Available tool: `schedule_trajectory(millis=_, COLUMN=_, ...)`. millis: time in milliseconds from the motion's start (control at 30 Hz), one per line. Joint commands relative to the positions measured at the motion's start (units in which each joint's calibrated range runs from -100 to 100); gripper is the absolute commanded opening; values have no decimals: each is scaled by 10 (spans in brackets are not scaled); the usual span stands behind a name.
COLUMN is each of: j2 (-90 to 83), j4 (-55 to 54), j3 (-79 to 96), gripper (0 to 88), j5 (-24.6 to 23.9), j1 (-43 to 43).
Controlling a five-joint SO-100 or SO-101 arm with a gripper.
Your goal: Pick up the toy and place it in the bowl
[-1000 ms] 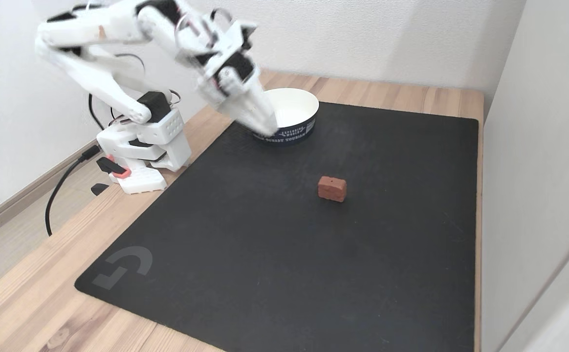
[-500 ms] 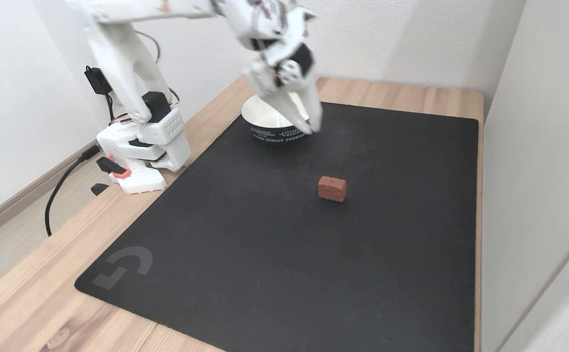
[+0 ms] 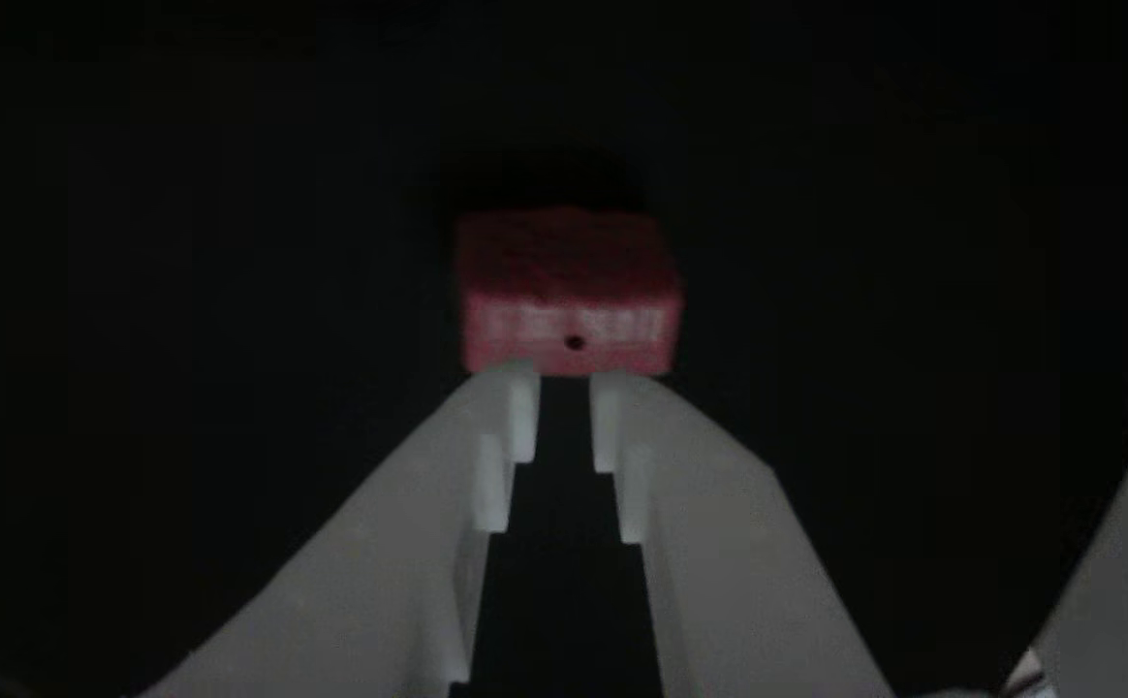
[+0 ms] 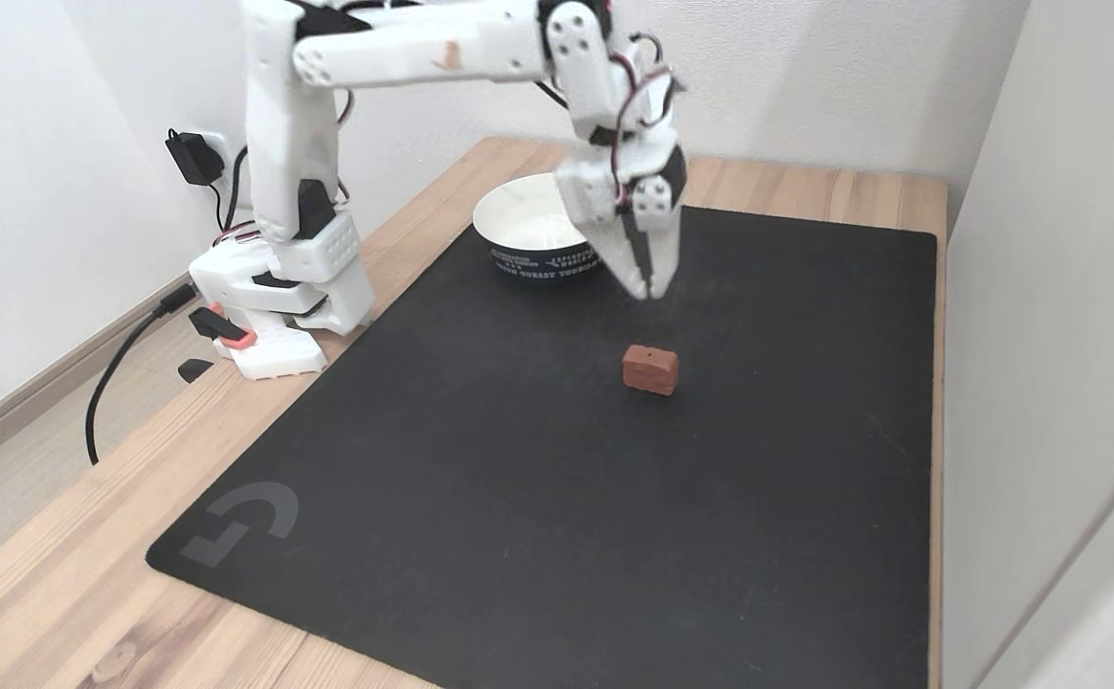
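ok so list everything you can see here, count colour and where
toy: 1, red, on the mat, right of centre in the fixed view
bowl: 1, white inside, dark outside with lettering, far edge of the mat
mat: 1, black, covering most of the table
table: 1, light wood
cable: 1, black, running off the table's left edge
plug adapter: 1, black, in the wall socket
gripper: 1, white, above the mat, short of the toy, nearly closed

The arm (image 4: 442, 43) is cut off by the fixed view's top edge, and the gripper (image 4: 646, 283) hides the bowl's (image 4: 528, 225) 3 o'clock rim. The dark other view leaves the toy (image 3: 569, 291) blurred, its bottom edge hidden behind the jaws.
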Motion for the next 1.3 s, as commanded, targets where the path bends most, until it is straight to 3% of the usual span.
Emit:
schedule_trajectory(millis=0, j2=23, j4=11, j3=-66, gripper=26, j5=3, j1=-3)
schedule_trajectory(millis=1267, j2=61, j4=32, j3=-108, gripper=26, j5=0, j1=41)
